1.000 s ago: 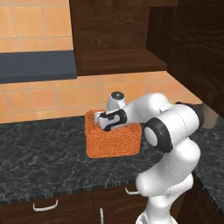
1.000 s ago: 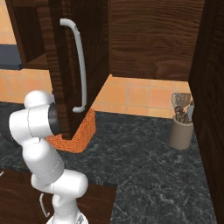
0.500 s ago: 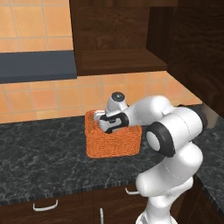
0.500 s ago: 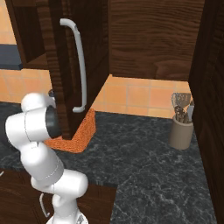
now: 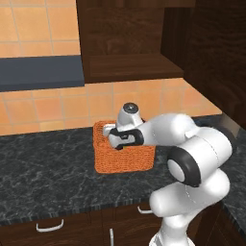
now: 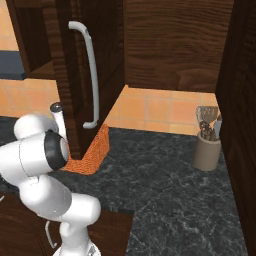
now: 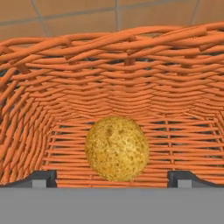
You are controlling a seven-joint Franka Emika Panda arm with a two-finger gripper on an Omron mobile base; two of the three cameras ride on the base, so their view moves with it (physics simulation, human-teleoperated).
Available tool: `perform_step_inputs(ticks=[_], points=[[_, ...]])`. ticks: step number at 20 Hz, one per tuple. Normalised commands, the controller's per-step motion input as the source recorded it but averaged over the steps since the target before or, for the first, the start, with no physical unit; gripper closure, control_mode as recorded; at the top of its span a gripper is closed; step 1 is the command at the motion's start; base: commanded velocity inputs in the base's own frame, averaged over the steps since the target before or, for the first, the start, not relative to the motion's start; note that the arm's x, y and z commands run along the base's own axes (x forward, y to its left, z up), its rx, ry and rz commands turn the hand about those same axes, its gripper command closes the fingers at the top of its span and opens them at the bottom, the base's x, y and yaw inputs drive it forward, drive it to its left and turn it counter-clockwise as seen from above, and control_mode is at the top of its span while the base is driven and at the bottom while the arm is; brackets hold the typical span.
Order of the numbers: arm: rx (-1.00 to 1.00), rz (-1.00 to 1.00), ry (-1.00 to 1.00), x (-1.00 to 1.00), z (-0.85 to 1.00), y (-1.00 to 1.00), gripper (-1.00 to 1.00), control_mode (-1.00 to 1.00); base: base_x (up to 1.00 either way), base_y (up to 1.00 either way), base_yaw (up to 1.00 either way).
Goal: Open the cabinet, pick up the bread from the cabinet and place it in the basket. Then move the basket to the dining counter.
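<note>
arm (image 5: pixel 192 144) | elbow swung further right | pincer (image 5: pixel 124 140) shifted slightly right over basket (image 5: pixel 124 158)

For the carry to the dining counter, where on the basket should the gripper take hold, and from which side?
Probably one side wall of the basket, pinched at its rim from above, one finger inside and one outside. It has straight woven sides and no handle, and the whole basket looks too wide to span. The bread lies mid-floor, so the walls are free. The gripper, open, is above it.

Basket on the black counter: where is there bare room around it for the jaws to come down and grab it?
Bare granite lies left of the basket and in front of it, toward the drawer handles. In the right base view, open counter runs from the basket to the utensil holder. Crowded: the cabinet door hangs at the basket; bread sits inside.
</note>
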Motion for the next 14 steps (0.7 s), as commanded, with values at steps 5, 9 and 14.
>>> perform_step_inputs(ticks=[5,9,14], points=[[0.0,0.08,0.02,-0.74,0.3,0.03,-1.0,-1.0,0.0,0.0,0.0],[0.0,0.16,0.0,-0.89,0.2,0.35,-1.0,-1.0,0.0,0.0,0.0],[-0.01,0.28,0.0,-0.43,0.5,0.39,-1.0,-1.0,0.0,0.0,0.0]])
